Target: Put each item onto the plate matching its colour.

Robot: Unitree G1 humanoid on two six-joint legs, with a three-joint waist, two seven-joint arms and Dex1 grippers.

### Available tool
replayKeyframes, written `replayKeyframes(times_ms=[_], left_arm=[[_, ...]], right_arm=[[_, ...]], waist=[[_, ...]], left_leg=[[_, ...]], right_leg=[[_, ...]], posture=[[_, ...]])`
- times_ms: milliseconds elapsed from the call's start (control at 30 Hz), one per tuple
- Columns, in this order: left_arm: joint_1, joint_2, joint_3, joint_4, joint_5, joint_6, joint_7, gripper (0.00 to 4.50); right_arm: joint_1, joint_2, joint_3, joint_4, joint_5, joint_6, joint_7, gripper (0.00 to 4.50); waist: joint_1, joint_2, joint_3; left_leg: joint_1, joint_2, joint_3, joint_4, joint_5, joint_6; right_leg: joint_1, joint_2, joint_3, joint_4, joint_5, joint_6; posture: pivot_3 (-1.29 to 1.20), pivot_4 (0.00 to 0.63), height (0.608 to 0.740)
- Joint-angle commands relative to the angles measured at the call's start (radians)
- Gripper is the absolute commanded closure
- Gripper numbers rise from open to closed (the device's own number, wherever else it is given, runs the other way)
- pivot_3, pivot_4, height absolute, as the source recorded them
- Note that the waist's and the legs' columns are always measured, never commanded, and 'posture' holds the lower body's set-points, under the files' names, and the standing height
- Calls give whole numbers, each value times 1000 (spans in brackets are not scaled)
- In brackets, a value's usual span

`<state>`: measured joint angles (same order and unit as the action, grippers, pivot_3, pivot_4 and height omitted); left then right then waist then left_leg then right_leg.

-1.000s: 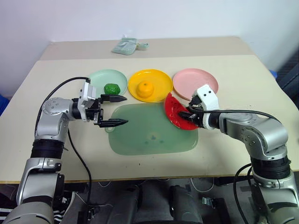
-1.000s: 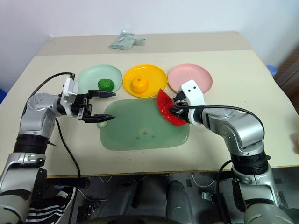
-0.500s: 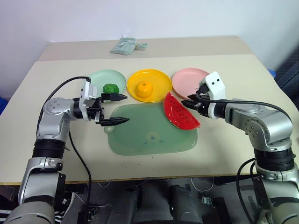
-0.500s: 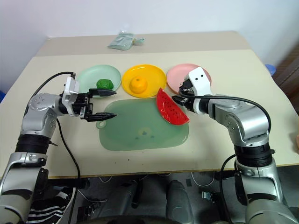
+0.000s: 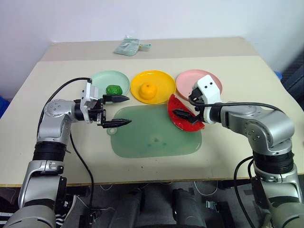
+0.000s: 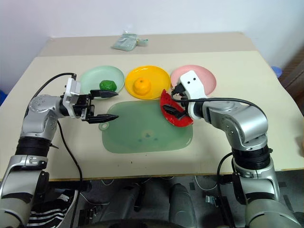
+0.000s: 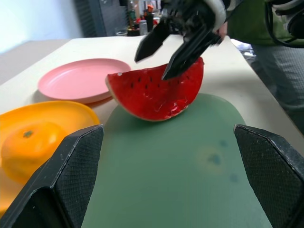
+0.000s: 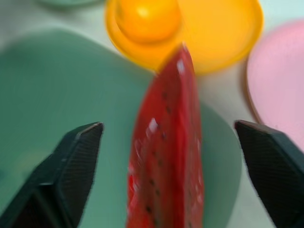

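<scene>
Green lump sits on the mint plate, orange on the yellow plate, so two of three look done. Watermelon wedge is the one in hand: it stands on edge at the far right corner of the big green board, just beside the yellow plate and near the empty pink plate, not on it. Right gripper has its jaws spread wide either side of the wedge, one finger each side, not clamped. Left gripper hangs wide open and empty over the board's left end, near the mint plate. Next move, I'd say: close on the wedge, lift it clear of the board edge, carry it the short way to the pink plate and let go. Wedge is thin and upright, might tip or slip if pinched off-centre
</scene>
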<state>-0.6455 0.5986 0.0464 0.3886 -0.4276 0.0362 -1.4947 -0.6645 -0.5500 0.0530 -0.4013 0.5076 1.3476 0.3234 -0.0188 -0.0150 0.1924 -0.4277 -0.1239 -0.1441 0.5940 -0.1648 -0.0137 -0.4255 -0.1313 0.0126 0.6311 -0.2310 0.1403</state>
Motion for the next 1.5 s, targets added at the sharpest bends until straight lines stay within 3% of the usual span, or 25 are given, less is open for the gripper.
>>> replayKeyframes(times_ms=[33, 333, 433, 533, 600, 767, 933, 1033, 1100, 1267, 1467, 1500], left_arm=[[-12, 17, 29, -31, -25, -4, -3, 0], [1, 12, 32, -45, -18, -12, 9, 0], [5, 12, 32, -51, -19, -13, 14, 0], [10, 14, 32, -53, -18, -14, 16, 0], [11, 15, 32, -55, -18, -14, 19, 0], [7, 11, 34, -51, -24, -5, 24, 0], [-8, 2, 33, -41, -24, -8, 32, 0], [-17, -11, 28, -29, -21, -15, 36, 0], [-22, -22, 23, -25, -18, -19, 41, 0], [-22, -29, 22, -34, -13, -18, 44, 0], [10, -7, 37, -75, -22, 1, 58, 0], [17, -3, 40, -84, -24, 5, 61, 0]], right_arm=[[-12, 20, -21, -11, -19, 18, -24, 90], [34, 55, 13, 30, -47, 26, -35, 90], [44, 50, 10, 50, -60, 10, -29, 904], [45, 49, 4, 53, -66, 11, -20, 2377], [44, 47, 4, 53, -72, 9, -18, 2853], [-20, 66, -67, 52, -57, -26, 2, 2878], [-136, 49, -154, 221, -120, -186, -26, 2878], [-209, 44, -144, 412, -173, -321, -14, 2878], [-245, 28, -67, 590, -274, -504, 2, 2878], [-350, 88, -41, 1032, -366, -840, 26, 2878], [-442, 128, -61, 1289, -396, -1016, 43, 44], [-450, 126, -64, 1293, -398, -1032, 43, 44]], waist=[[0, 0, 0], [2, 0, 0], [2, 0, 0], [2, 0, 0], [1, 0, 0], [1, 0, 0], [1, 0, 0], [3, 0, 0], [0, 0, 0], [-6, 0, 0], [-29, 0, 0], [-29, 1, 0]], left_leg=[[0, 0, 0, 0, 0, 0], [0, 0, 1, 0, 0, 0], [0, 0, 1, 0, 0, 0], [0, 0, 1, 0, 0, 0], [0, 0, 1, 0, 0, 0], [0, 0, 1, 0, 0, 0], [0, 0, 1, 0, 0, 0], [0, 0, 1, 0, 0, 0], [0, 0, 2, 0, 0, 0], [1, 0, 4, 0, 0, 0], [1, 0, 2, -2, 0, 0], [1, 0, 2, -2, 0, 0]], right_leg=[[0, 0, 0, 0, 0, 0], [0, 0, 0, 0, 0, 0], [0, 0, 0, 0, 0, 0], [0, 0, 1, 0, 0, 0], [0, 0, 1, 0, 0, 0], [0, 1, 1, 0, 0, 0], [0, 1, 1, 0, 0, 0], [0, 1, 1, 0, 0, 0], [0, 1, 1, 0, 0, 0], [0, 2, 1, 0, 0, 0], [-1, 2, 2, 1, 0, 0], [-1, 2, 3, 1, 1, 0]], posture=[[0, 150, 740], [0, 150, 740], [0, 150, 740], [0, 150, 740], [0, 150, 740], [0, 150, 740], [0, 150, 740], [0, 150, 740], [0, 150, 740], [0, 150, 740], [0, 150, 740], [0, 150, 740]])
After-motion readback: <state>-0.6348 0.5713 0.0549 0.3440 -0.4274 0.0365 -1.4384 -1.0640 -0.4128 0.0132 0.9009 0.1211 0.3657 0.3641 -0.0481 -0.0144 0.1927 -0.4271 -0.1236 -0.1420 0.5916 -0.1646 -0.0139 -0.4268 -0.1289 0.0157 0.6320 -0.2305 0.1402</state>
